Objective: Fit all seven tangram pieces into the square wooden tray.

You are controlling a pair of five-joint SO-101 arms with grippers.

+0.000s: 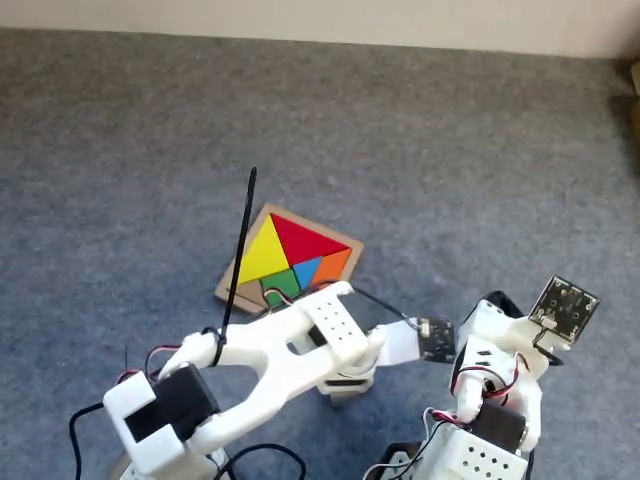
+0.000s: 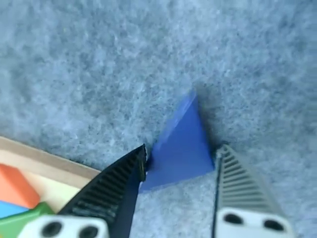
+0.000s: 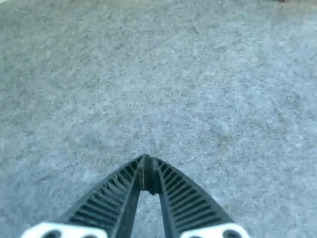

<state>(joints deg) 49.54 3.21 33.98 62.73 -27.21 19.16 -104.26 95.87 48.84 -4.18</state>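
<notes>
The square wooden tray [image 1: 228, 291] lies on the grey carpet and holds a yellow triangle [image 1: 262, 255], a red triangle [image 1: 300, 240], an orange piece [image 1: 336, 265], a light blue piece [image 1: 306, 270] and a green piece [image 1: 283, 285]. My left arm [image 1: 320, 340] stretches over the tray's near corner. In the left wrist view my left gripper [image 2: 182, 151] is closing on a dark blue triangle [image 2: 181, 146], which is tilted on the carpet just outside the tray rim [image 2: 44, 161]. My right gripper [image 3: 148, 171] is shut with nothing in it, over bare carpet.
A thin black strap [image 1: 240, 245] sticks up from the left arm across the tray's left side. The right arm [image 1: 500, 375] stands folded at the lower right. Open carpet surrounds the tray; a pale wall base runs along the far edge.
</notes>
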